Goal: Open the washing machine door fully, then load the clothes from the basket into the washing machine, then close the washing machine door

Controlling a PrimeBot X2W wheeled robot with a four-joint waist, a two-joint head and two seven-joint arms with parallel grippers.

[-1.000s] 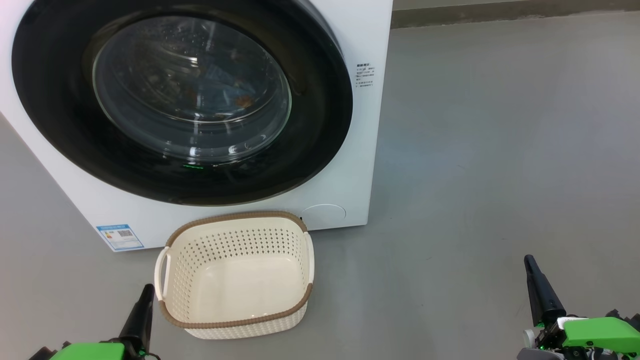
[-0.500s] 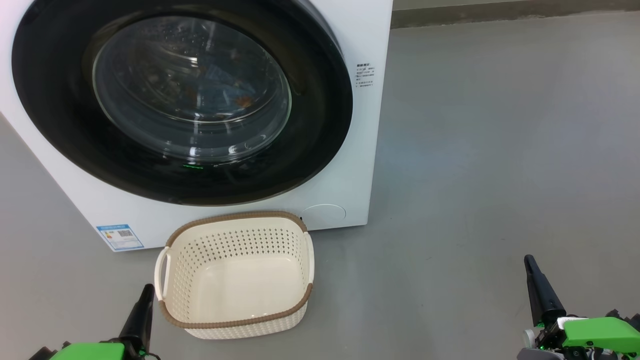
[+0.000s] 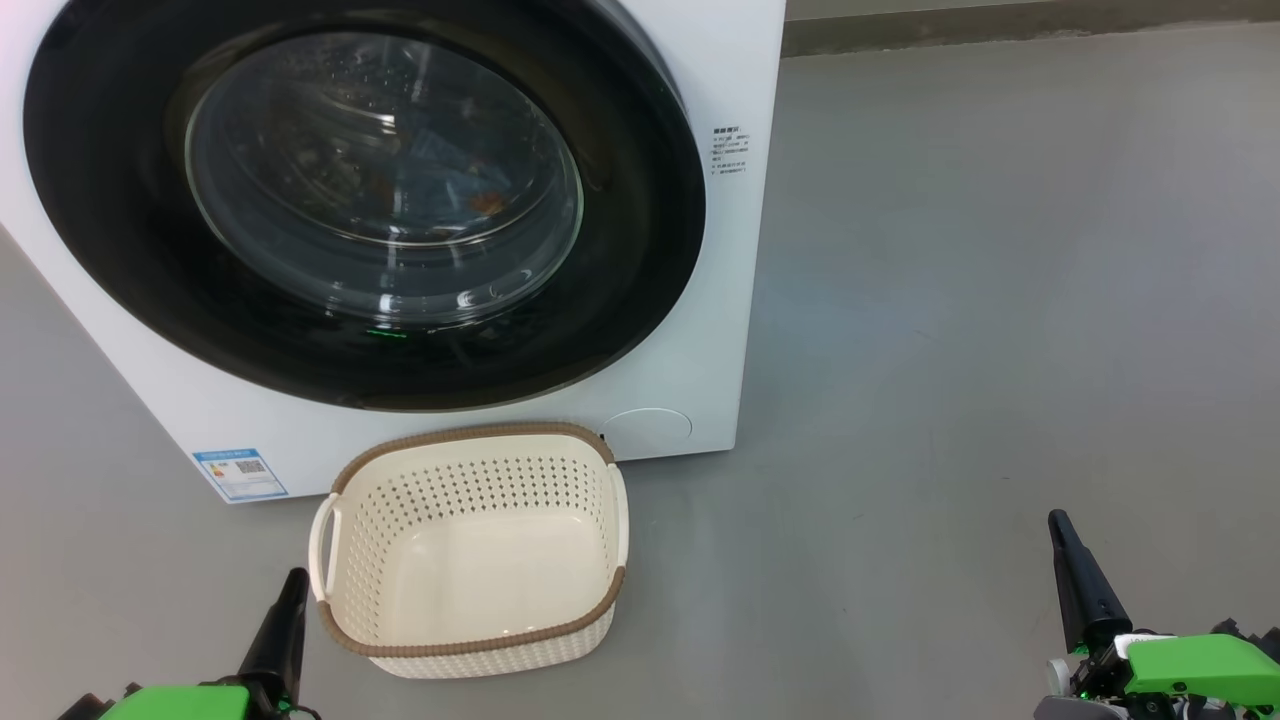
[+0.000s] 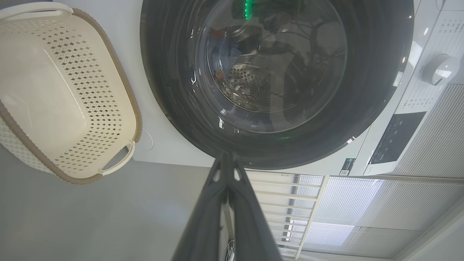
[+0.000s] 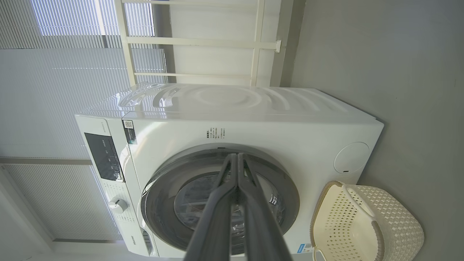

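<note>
Smooth grey floor (image 3: pixel 950 300), white blinds (image 5: pixel 54 90) behind the washing machine (image 5: pixel 253 123); left gripper (image 4: pixel 227 157) and right gripper (image 5: pixel 237 156) both pressed together

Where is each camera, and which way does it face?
Head view: on the head, down at the washing machine door and basket; left gripper, right gripper at lower corners.
Left wrist view: left wrist, along its shut gripper toward the door.
Right wrist view: right wrist, along its shut gripper toward the washing machine.
All share door and basket.
</note>
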